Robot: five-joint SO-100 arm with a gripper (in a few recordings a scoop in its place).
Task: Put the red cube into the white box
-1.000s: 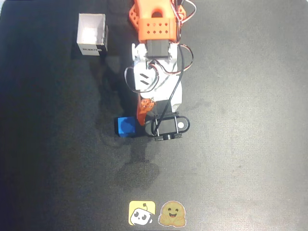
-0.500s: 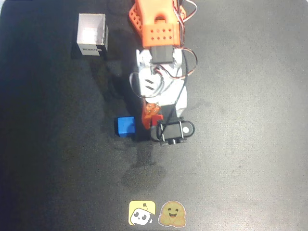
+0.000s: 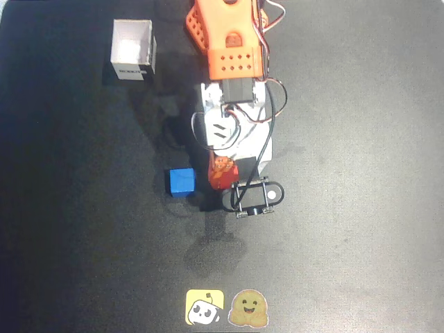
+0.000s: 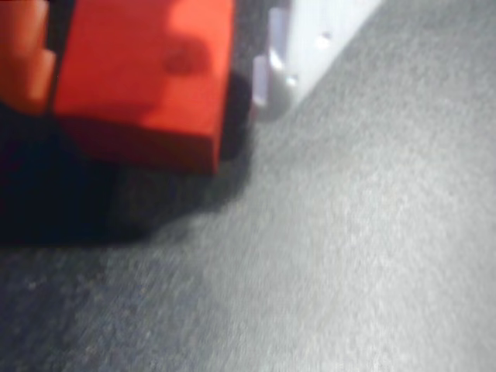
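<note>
In the overhead view the arm has swung a little to the right over the past second, so the gripper [image 3: 223, 175] now stands clear of the blue cube [image 3: 182, 182], with the red cube [image 3: 222, 177] showing at its tip. The white box [image 3: 132, 49] waits well apart at upper left. In the wrist view the red cube [image 4: 143, 77] sits between an orange finger and a white one [image 4: 298, 54], not yet clamped or lifted; closing the gripper on it comes next, before the carry to the box.
</note>
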